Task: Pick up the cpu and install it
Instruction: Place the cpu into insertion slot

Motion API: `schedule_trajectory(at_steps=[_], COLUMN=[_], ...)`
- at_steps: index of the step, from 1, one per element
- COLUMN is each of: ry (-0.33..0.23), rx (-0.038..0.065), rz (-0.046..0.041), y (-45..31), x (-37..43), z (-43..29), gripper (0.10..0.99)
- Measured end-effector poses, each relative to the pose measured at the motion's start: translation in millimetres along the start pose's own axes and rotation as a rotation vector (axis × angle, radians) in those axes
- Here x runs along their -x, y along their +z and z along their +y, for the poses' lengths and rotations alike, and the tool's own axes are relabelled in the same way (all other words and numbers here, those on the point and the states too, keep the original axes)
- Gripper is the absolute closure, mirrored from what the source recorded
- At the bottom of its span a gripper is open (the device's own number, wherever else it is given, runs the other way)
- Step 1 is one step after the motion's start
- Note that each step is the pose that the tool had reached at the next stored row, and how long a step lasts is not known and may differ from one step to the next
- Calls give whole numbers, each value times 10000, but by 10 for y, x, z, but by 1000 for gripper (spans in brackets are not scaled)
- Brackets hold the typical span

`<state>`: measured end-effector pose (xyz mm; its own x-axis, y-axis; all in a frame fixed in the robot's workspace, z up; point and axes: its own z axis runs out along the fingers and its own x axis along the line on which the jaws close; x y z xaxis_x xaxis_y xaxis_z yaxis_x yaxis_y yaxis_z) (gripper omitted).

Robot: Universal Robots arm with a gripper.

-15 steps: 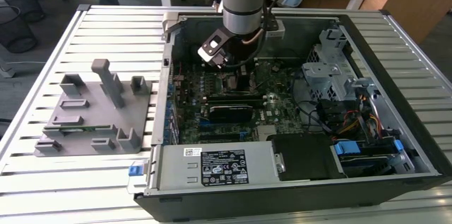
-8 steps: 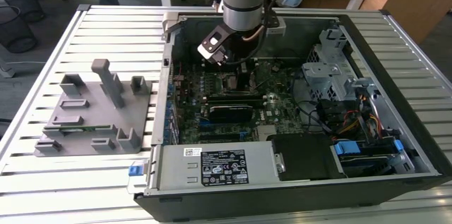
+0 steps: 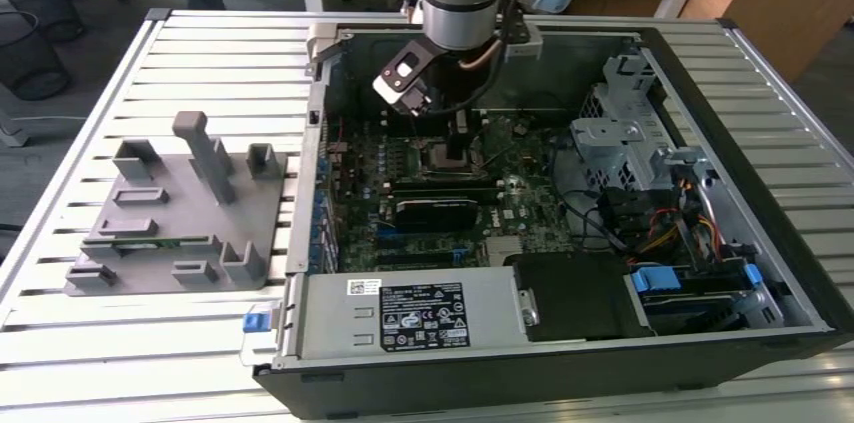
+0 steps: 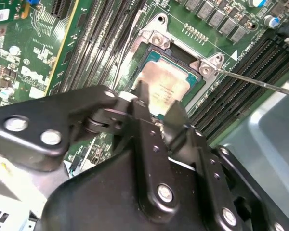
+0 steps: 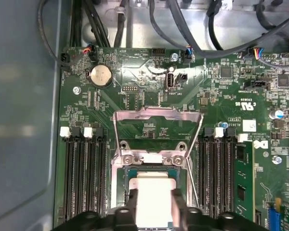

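The cpu [image 5: 154, 185], a flat square chip with a silvery top, lies level in the open black socket [image 5: 119, 166] on the green motherboard [image 3: 514, 158] inside the computer case. My gripper [image 5: 155, 199] hangs straight over the socket, and its two black fingers [image 5: 132, 198] are closing toward opposite sides of the chip. In the second wrist view the cpu [image 4: 166, 82] shows just past the gripper [image 4: 159, 102], with a thin green rim around it. In the exterior view the gripper [image 3: 459, 148] reaches down into the middle of the board. The socket's metal cover plate [image 5: 159, 115] is flipped open.
Memory slots [image 5: 82, 173] run along both sides of the socket. The thin socket lever [image 4: 260, 83] sticks out beside it. A power supply [image 3: 414, 318], drive cage [image 3: 627, 133] and cables [image 3: 667, 233] crowd the case. A grey parts fixture [image 3: 180, 213] sits on the table at the exterior view's left.
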<state>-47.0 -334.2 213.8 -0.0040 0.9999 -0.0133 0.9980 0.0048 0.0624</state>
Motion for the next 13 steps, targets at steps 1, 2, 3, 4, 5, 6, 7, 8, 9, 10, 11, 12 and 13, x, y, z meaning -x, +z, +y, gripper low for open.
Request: schedule_trajectory(at_steps=[1,2,3,4,5,6,7,8,9,10,11,12,13], ry=[0,0,0,0,0,0,0,0,0,0,0,0,0], rx=[0,0,0,0,-1,-1,-1,-2,-1,-1,-1,-1,-2], rz=[1,1,1,1,1,1,0,0,1,2,1,1,0], y=[-19,-37,-58,-77,-94,-110,-128,-144,-159,-174,-188,-199,-214], x=[0,0,1,1,1,1,2,2,2,2,3,3,3], z=[2,3,5,6,7,8,9,10,11,12,13,14,15], gripper=[671,729,788,788,847,906,906,965,965,980,980,980,980])
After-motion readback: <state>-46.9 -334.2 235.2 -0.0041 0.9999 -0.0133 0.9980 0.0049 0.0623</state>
